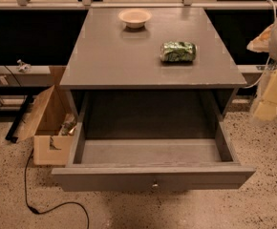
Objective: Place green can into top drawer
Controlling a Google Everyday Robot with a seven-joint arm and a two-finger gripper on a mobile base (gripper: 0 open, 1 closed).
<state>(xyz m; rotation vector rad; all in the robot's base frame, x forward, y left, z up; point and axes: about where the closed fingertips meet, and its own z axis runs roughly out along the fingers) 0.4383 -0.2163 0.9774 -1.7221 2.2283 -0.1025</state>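
The green can point(178, 51) lies on its side on the right part of the grey cabinet top point(110, 56). The top drawer point(153, 178) is pulled out wide below the top, with its small knob facing me. Its inside shows nothing but bare grey floor. My gripper point(268, 101) shows as pale yellow and white shapes at the right edge of the view. It is beside the cabinet's right side, below and to the right of the can and apart from it. It holds nothing that I can see.
A pale round bowl point(134, 17) stands at the back middle of the cabinet top. An open cardboard box point(45, 123) sits on the floor left of the cabinet. A black cable point(47, 205) runs over the speckled floor at front left. A dark counter runs behind.
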